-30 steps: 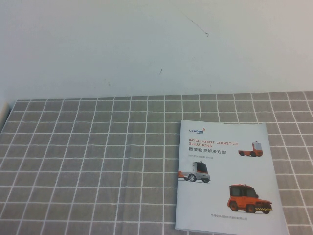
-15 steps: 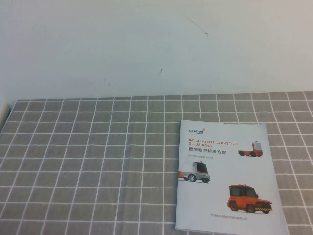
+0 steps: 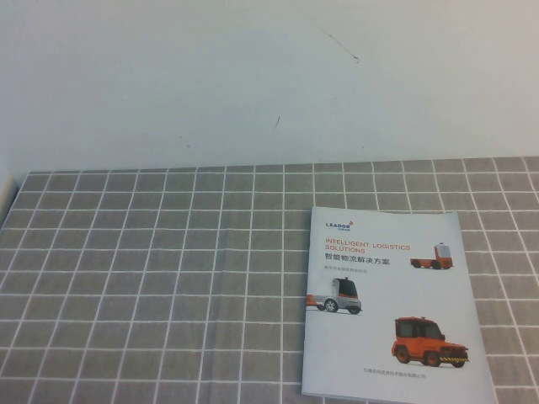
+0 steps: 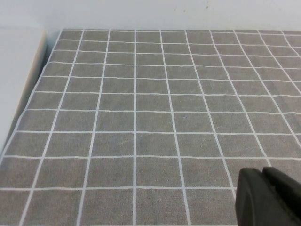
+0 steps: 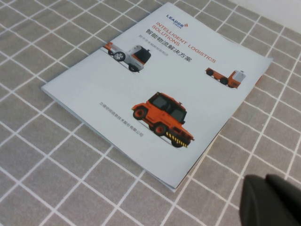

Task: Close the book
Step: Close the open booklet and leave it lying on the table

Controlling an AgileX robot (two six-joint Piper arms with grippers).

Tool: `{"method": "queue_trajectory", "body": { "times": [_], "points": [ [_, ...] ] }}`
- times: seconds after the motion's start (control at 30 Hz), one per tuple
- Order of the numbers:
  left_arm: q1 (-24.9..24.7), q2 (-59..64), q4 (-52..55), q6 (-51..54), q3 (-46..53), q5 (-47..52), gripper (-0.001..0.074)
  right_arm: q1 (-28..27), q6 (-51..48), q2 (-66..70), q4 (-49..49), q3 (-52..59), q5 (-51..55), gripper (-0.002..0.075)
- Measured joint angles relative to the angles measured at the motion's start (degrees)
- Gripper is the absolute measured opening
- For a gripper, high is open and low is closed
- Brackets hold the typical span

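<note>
only a small part of the left gripper (image 4: pixel 265 197) shows, above the grey checked cloth (image 4: pixel 141 117): matte black, smooth and rounded at the edges, split by a thin dark seam into two lobes. the right gripper (image 5: pixel 270 200), above the same cloth near a corner of the book (image 5: pixel 164 89), looks alike: dull black, rounded, with one narrow groove through it.

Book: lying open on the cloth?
No: the book lies flat with its cover shut on the checked cloth; the left gripper hangs over bare cloth, the right gripper beside the book, apart from it.
</note>
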Motion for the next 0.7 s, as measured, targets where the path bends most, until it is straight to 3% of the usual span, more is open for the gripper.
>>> {"method": "queue_trajectory", "body": {
  "times": [0.7],
  "points": [
    [0.0,0.0,-0.3,0.2,0.0,0.0,-0.0002,0.0,0.0,-0.7,0.1,1.1,-0.8,-0.0003]
  ]
}}
